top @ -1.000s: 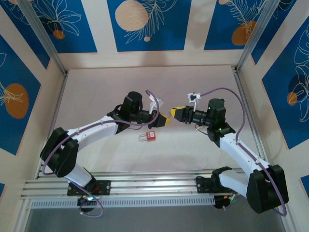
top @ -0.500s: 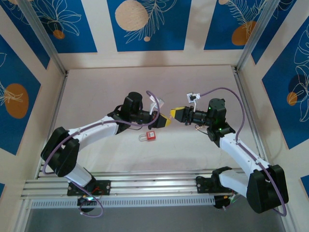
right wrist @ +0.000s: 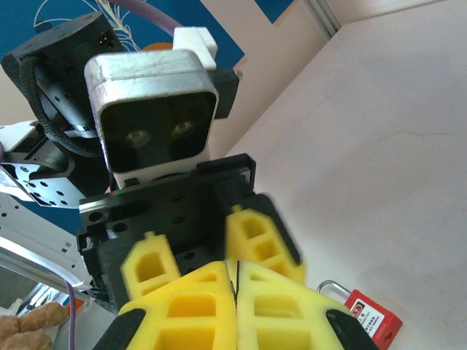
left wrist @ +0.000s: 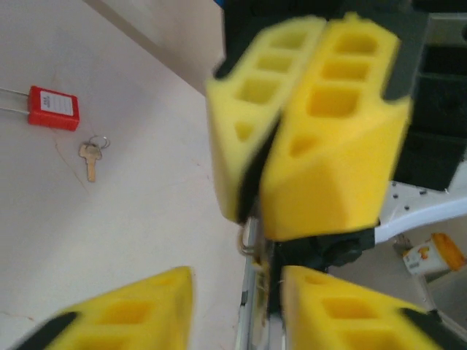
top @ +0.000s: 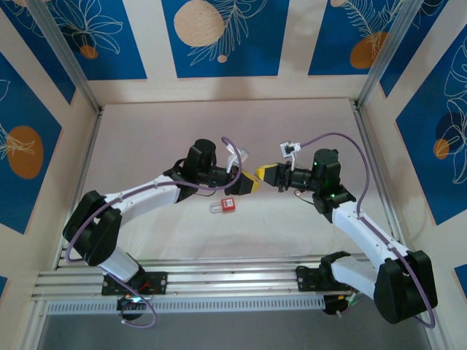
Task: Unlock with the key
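A red boxy padlock (left wrist: 52,108) and small metal key (left wrist: 89,157) lie near the middle of the smooth pale worktop (left wrist: 109,219). The holey yellow left end effector (left wrist: 237,295) is released. The right end effector (left wrist: 250,213) is clenched.

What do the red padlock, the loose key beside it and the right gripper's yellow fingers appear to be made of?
Red padlock: body probably plastic, matte red with a white label; its shackle looks like bare metal.
Key: metal, dull brassy tone, on a thin wire ring.
Right gripper's yellow fingers: probably moulded or printed plastic, matte, with hollow cells; possibly foam.
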Controlling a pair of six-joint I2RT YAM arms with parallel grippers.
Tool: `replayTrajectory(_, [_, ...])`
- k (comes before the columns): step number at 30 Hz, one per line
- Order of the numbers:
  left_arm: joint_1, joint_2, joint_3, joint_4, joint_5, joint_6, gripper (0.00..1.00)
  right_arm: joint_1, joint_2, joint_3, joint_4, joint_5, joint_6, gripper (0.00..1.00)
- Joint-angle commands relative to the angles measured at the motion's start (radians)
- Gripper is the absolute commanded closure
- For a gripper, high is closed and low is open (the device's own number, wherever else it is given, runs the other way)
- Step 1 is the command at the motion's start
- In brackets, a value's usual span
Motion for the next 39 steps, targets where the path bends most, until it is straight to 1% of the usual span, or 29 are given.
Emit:
replayTrajectory(1, [0.003, -0.042, -0.026, -0.001, -0.081, 0.041, 0.4, 0.008, -0.05, 0.025, -0.061, 0.061, -0.032, 0.99])
replayTrajectory(2, [0.003, -0.053, -0.034, -0.008, -0.109, 0.052, 0.28, 0.009, -0.059, 0.026, -0.071, 0.078, -0.037, 0.99])
replayTrajectory(4, [0.004, -0.084, -0.054, -0.03, -0.162, 0.084, 0.11, 0.013, -0.08, 0.032, -0.101, 0.13, -0.048, 1.0])
replayTrajectory(5, [0.006, -0.101, -0.065, -0.042, -0.195, 0.093, 0.0, 0.015, -0.088, 0.036, -0.117, 0.155, -0.054, 1.0])
replayTrajectory(7, [0.005, -0.146, -0.09, -0.079, -0.282, 0.128, 0.0, 0.018, -0.106, 0.041, -0.144, 0.223, -0.064, 1.0])
replayTrajectory(8, [0.005, -0.177, -0.101, -0.108, -0.342, 0.146, 0.0, 0.019, -0.112, 0.043, -0.155, 0.251, -0.069, 1.0])
replayTrajectory(9, [0.005, -0.211, -0.115, -0.133, -0.438, 0.153, 0.0, 0.02, -0.12, 0.043, -0.165, 0.274, -0.076, 1.0])
replayTrajectory(12, [0.005, -0.317, -0.154, -0.177, -0.756, 0.108, 0.0, 0.026, -0.147, 0.035, -0.182, 0.343, -0.083, 1.0])
replayTrajectory(14, [0.005, -0.388, -0.197, -0.154, -0.927, 0.057, 0.0, 0.031, -0.164, 0.025, -0.178, 0.38, -0.08, 1.0])
replayTrajectory(15, [0.006, -0.427, -0.219, -0.137, -0.977, 0.05, 0.0, 0.034, -0.17, 0.023, -0.18, 0.392, -0.08, 1.0])
replayTrajectory(17, [0.007, -0.488, -0.254, -0.131, -1.013, 0.04, 0.0, 0.038, -0.176, 0.02, -0.182, 0.406, -0.08, 1.0])
replayTrajectory(19, [0.009, -0.517, -0.259, -0.148, -1.012, 0.086, 0.0, 0.044, -0.173, 0.012, -0.178, 0.41, -0.08, 1.0])
replayTrajectory(21, [0.025, -0.518, -0.273, -0.13, -0.936, 0.16, 0.0, 0.046, -0.174, 0.007, -0.181, 0.415, -0.079, 1.0])
replayTrajectory(22, [0.023, -0.51, -0.267, -0.14, -0.944, 0.162, 0.0, 0.047, -0.174, 0.004, -0.183, 0.416, -0.078, 1.0])
replayTrajectory(23, [0.024, -0.494, -0.243, -0.186, -0.958, 0.175, 0.03, 0.047, -0.174, 0.0, -0.183, 0.416, -0.078, 1.0])
replayTrajectory(24, [0.024, -0.466, -0.201, -0.258, -0.967, 0.196, 0.06, 0.047, -0.177, -0.003, -0.188, 0.418, -0.078, 1.0])
replayTrajectory(25, [0.023, -0.436, -0.16, -0.33, -0.996, 0.207, 0.12, 0.047, -0.18, -0.006, -0.192, 0.421, -0.078, 1.0])
replayTrajectory(26, [0.024, -0.389, -0.099, -0.428, -1.05, 0.211, 0.18, 0.047, -0.183, -0.007, -0.202, 0.428, -0.08, 1.0])
replayTrajectory(27, [0.024, -0.327, -0.027, -0.55, -1.099, 0.232, 0.2, 0.048, -0.187, -0.008, -0.212, 0.436, -0.08, 1.0])
replayTrajectory(30, [0.013, -0.128, 0.171, -0.876, -1.178, 0.303, 0.21, 0.041, -0.208, -0.017, -0.24, 0.471, -0.08, 1.0])
replayTrajectory(31, [-0.002, -0.076, 0.208, -0.936, -1.196, 0.327, 0.24, 0.038, -0.215, -0.022, -0.244, 0.478, -0.076, 1.0])
replayTrajectory(33, [-0.059, 0.007, 0.255, -1.014, -1.263, 0.394, 0.25, 0.026, -0.226, -0.034, -0.249, 0.491, -0.066, 1.0])
replayTrajectory(35, [-0.119, 0.067, 0.269, -1.044, -1.285, 0.468, 0.24, 0.017, -0.233, -0.046, -0.254, 0.506, -0.056, 1.0])
replayTrajectory(37, [-0.17, 0.108, 0.268, -1.049, -1.272, 0.533, 0.23, 0.004, -0.238, -0.054, -0.266, 0.516, -0.045, 1.0])
replayTrajectory(39, [-0.206, 0.13, 0.252, -1.027, -1.194, 0.598, 0.22, -0.011, -0.249, -0.067, -0.273, 0.517, -0.036, 1.0])
